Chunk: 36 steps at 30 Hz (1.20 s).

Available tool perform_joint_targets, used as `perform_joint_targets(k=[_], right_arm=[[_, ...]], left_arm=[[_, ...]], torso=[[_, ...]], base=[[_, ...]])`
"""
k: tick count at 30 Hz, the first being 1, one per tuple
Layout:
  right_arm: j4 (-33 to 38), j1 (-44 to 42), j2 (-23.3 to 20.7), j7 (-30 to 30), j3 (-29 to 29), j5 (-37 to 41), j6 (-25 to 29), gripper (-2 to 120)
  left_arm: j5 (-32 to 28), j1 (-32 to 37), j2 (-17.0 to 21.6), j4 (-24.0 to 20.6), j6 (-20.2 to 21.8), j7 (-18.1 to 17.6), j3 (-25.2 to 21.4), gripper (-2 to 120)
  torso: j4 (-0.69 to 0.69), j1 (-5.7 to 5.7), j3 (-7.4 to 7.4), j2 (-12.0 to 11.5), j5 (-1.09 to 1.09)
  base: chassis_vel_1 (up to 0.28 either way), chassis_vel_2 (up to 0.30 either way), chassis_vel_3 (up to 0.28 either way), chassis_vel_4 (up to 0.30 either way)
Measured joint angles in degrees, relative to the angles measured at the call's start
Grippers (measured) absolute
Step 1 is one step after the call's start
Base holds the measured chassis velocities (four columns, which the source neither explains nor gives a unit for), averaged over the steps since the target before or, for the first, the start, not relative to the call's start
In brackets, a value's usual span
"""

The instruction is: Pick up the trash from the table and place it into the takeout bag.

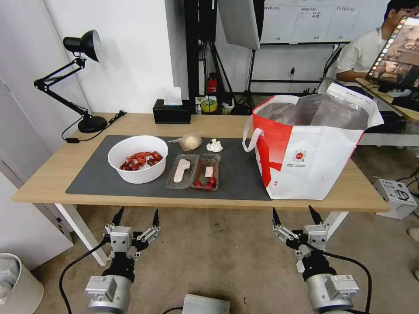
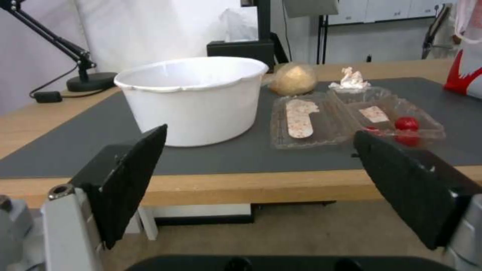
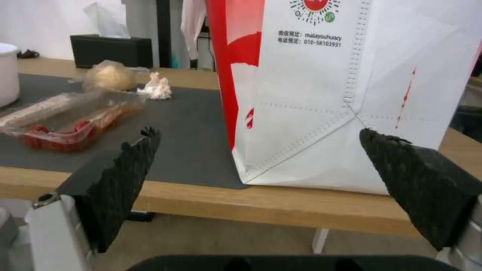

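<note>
On the dark grey mat of the light-wood table lies the trash: a white bowl of red shells, a clear two-part tray, a film-wrapped beige lump and a white tissue wad. The white and red takeout bag stands open at the table's right. My left gripper and right gripper hang open in front of the table's front edge, empty.
A black desk lamp stands at the table's back left, a black tissue box at the back middle. A white bin sits on the floor at the left, a white box at the right.
</note>
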Motion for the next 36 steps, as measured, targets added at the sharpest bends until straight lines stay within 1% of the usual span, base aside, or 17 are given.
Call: perform_joint_targets(k=[23,29,31,32,33,34,36], right_arm=[[0.0,0.0,0.0,0.0,0.0,0.0,0.0,100],[-0.02,0.2,-0.32,-0.03,0.04,0.3,-0.25,100],[-0.03,0.3,-0.53,-0.05,0.07,0.52,-0.48,100],[-0.16,1.36,-2.57,-0.32,0.37,1.71,-1.66,100],[-0.16,1.36,-2.57,-0.32,0.37,1.71,-1.66,100],[-0.29,2.23,-3.9,-0.56,0.67,3.14,-2.99,100],[-0.81,5.07,-8.19,-1.64,1.73,7.79,-7.46,100]], left_arm=[[0.0,0.0,0.0,0.0,0.0,0.0,0.0,100],[-0.51,-0.19,0.21,-0.03,0.53,-0.52,-0.09,100],[-1.54,-0.58,0.63,-0.2,1.64,-1.67,-0.35,100],[-6.44,-2.58,2.73,-1.14,6.76,-7.07,-1.71,100],[-6.44,-2.58,2.73,-1.14,6.76,-7.07,-1.71,100],[-9.46,-3.79,4.03,-1.65,9.88,-10.33,-2.48,100],[-13.97,-5.6,5.95,-2.42,14.55,-15.22,-3.7,100]], torso=[[0.0,0.0,0.0,0.0,0.0],[0.0,0.0,0.0,0.0,0.0],[0.0,0.0,0.0,0.0,0.0],[0.01,0.0,0.0,0.0,0.0],[0.01,0.0,0.0,0.0,0.0],[-0.02,0.0,0.0,0.0,-0.02],[0.0,0.0,0.0,0.0,0.0]], base=[[0.0,0.0,0.0,0.0],[0.0,0.0,0.0,0.0],[0.0,0.0,0.0,0.0],[0.0,0.0,0.0,0.0],[0.0,0.0,0.0,0.0],[0.0,0.0,0.0,0.0],[0.0,0.0,0.0,0.0]])
